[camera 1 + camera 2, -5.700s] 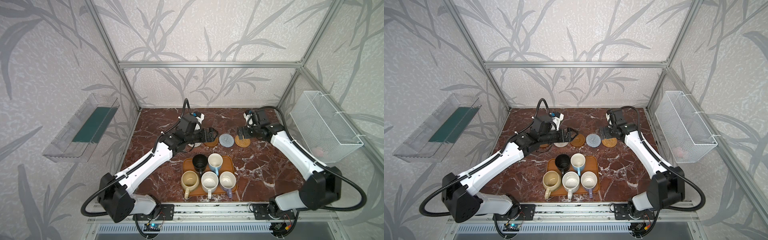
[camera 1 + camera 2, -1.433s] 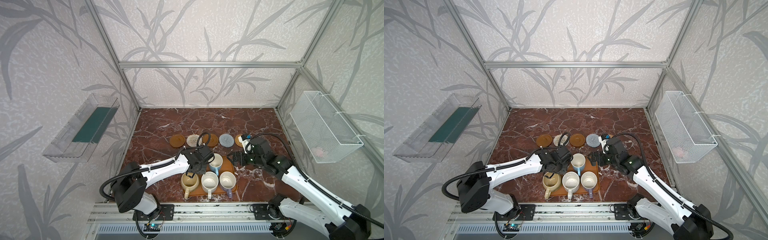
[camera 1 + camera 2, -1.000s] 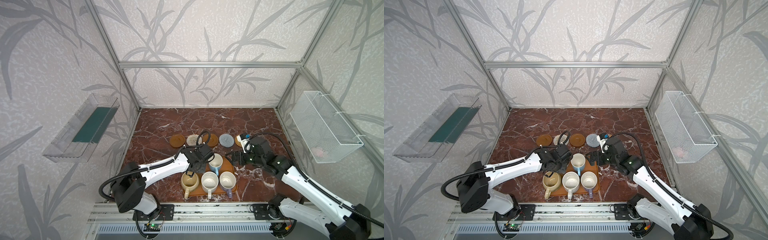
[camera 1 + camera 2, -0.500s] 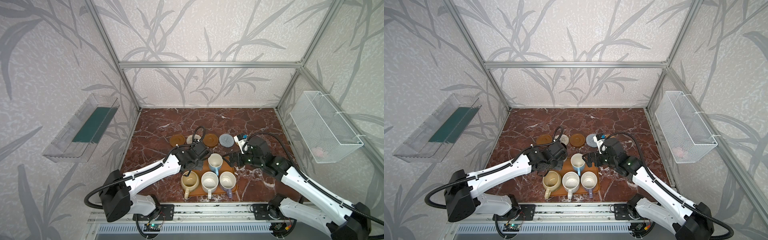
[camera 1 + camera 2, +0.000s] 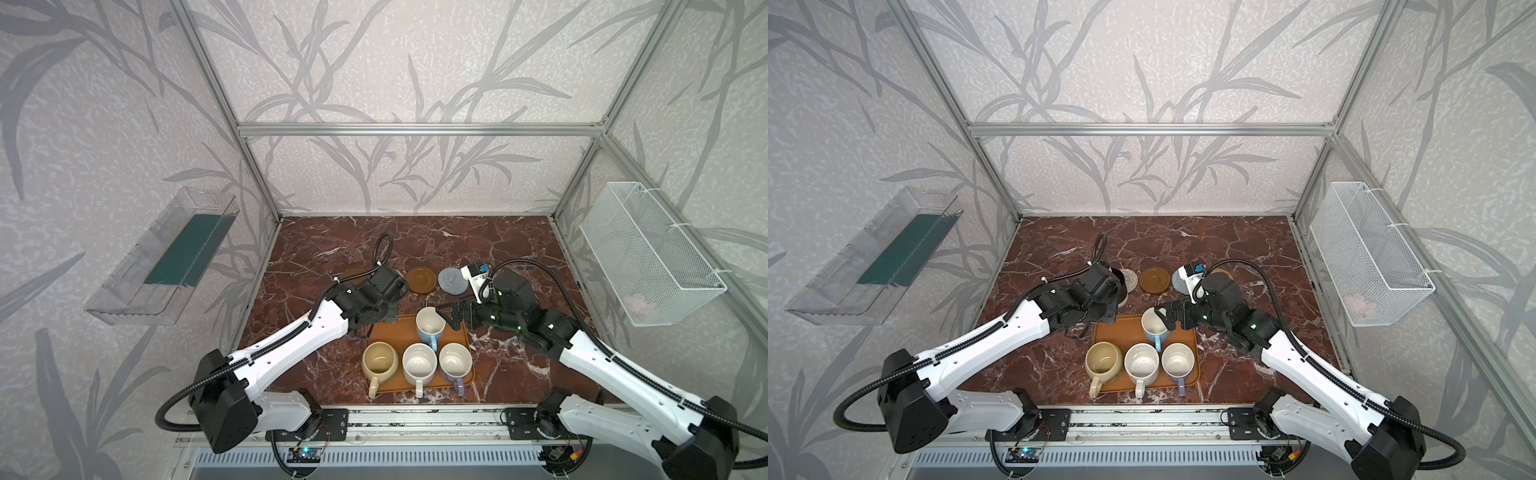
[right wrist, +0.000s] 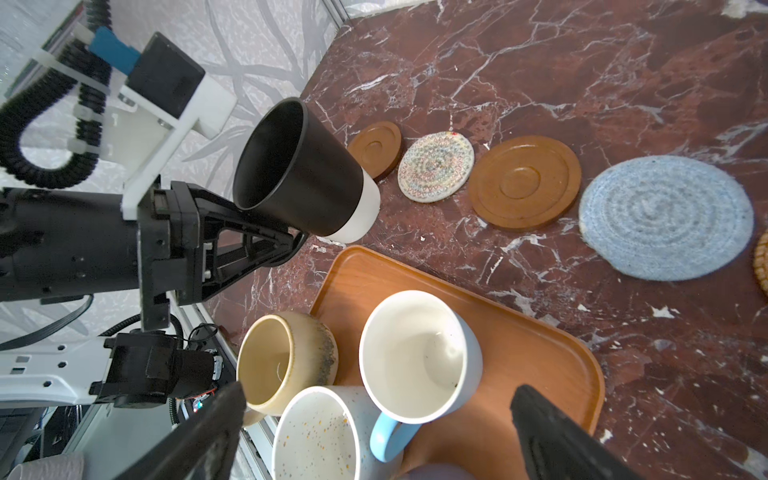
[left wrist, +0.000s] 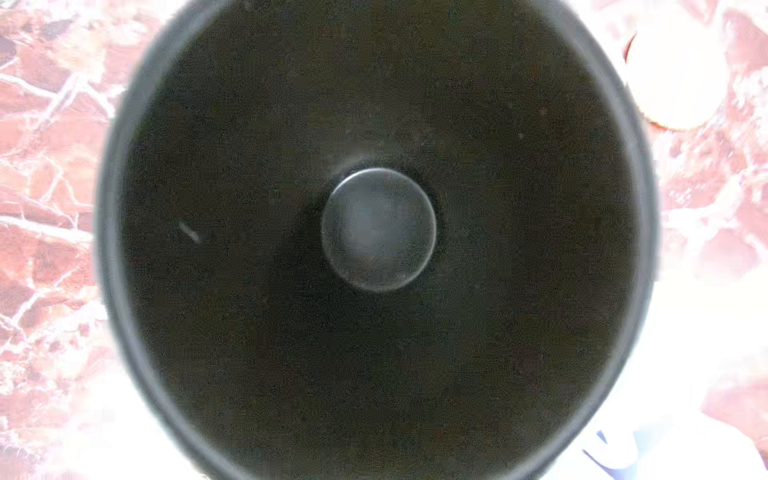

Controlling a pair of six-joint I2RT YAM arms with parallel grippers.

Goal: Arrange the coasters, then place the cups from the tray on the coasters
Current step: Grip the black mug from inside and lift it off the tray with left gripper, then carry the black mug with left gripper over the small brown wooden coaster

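Left fingers (image 6: 293, 241): closed tight against the side of the black cup (image 6: 299, 174) and holding it; the exact spot they pinch is hidden by the cup wall.
Black cup: off the tray (image 6: 519, 340), tilted well over, over the worktop (image 5: 457, 237) just past the tray's far left corner. Its pale base points toward the coaster row, and its dark inside fills the left wrist view.
Right fingers (image 5: 1168, 318): spread as wide as they go and holding nothing. In the right wrist view 1 finger stands on each side of the light blue cup (image 6: 415, 357); I cannot tell if they touch it.
Tray: flat on the worktop at the near edge, between the 2 arms, with 4 cups upright on it.
Far row on tray: only the light blue cup, its handle toward the near edge.
Near row on tray: cream-yellow cup (image 6: 286, 357), speckled white cup (image 6: 320, 432) and lavender cup (image 5: 456, 361), side by side and close together.
Coasters: 5 in a row on the worktop beyond the tray, all bare.
Row order, from the left arm's side: small brown coaster (image 6: 376, 147), woven cream coaster (image 6: 435, 166), larger-looking brown coaster (image 6: 525, 180), grey-blue coaster (image 6: 665, 216), tan rattan coaster (image 6: 762, 262), the last cut by the picture's edge.
Nearest to the black cup: the small brown coaster and the woven cream coaster.
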